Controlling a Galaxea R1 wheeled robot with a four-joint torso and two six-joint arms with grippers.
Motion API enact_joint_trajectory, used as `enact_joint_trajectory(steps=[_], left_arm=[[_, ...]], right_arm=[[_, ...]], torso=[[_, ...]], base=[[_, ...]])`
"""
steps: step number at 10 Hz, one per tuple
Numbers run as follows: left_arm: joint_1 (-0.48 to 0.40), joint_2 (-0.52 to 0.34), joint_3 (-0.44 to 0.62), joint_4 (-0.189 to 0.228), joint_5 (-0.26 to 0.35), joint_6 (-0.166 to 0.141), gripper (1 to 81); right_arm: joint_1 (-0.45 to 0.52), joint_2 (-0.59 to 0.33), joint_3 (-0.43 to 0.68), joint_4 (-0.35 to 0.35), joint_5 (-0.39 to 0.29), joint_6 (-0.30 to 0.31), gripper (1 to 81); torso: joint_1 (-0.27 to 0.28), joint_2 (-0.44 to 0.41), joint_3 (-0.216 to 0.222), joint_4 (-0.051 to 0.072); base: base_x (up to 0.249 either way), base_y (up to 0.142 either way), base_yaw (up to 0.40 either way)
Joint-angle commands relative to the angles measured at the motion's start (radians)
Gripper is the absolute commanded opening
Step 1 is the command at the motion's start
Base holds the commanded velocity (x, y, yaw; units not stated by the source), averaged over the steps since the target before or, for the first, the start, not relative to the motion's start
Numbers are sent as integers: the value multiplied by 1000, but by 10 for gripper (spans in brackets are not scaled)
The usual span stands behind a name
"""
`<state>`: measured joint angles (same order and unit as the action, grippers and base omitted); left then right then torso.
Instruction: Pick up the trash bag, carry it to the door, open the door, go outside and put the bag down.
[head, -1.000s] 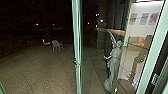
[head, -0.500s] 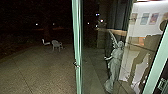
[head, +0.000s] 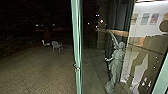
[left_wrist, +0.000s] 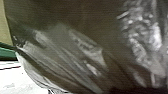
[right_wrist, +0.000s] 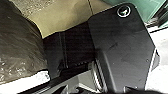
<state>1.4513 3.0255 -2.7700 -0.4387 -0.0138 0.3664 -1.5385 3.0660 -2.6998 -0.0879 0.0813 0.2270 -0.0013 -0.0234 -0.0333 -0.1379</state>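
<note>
Close before the left wrist camera, the trash bag (left_wrist: 62, 60) loomed as a dark, creased bulk; the right wrist view showed its rounded flank beside the robot's own dark plate (right_wrist: 120, 47). We judged the left arm the nearer, since the bag spread wider before that wrist. Its long axis we could not trace, for neither neck nor base could be made out. Whether the left gripper or the right gripper was clamped on the plastic we could not tell, though so close a bag suggested carrying. Ahead, in the head view, a green upright (head: 77, 47) with a small metal fitting (head: 76, 66) stood between two regions: toward the robot's left, the paved yard (head: 40, 72) with a pale chair (head: 56, 46); toward its right, a glass pane (head: 91, 67). Upon or behind that glass we noted a pale statue (head: 116, 61) and a person (head: 147, 55) in silhouette. We judged the upright the chief obstacle, one on which a bulging bag might snag during passage.
</note>
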Motion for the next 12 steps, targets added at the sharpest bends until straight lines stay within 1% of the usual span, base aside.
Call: enact_joint_trajectory(steps=[1,12], left_arm=[[-68,-3,-2,-8,54,3,10],[-65,-5,-2,-8,54,3,10]], right_arm=[[54,9,8,2,-46,-5,811],[53,9,8,2,-46,-5,811]], torso=[[1,0,0,0],[2,2,-1,0]], base=[[85,0,0],[85,0,0]])
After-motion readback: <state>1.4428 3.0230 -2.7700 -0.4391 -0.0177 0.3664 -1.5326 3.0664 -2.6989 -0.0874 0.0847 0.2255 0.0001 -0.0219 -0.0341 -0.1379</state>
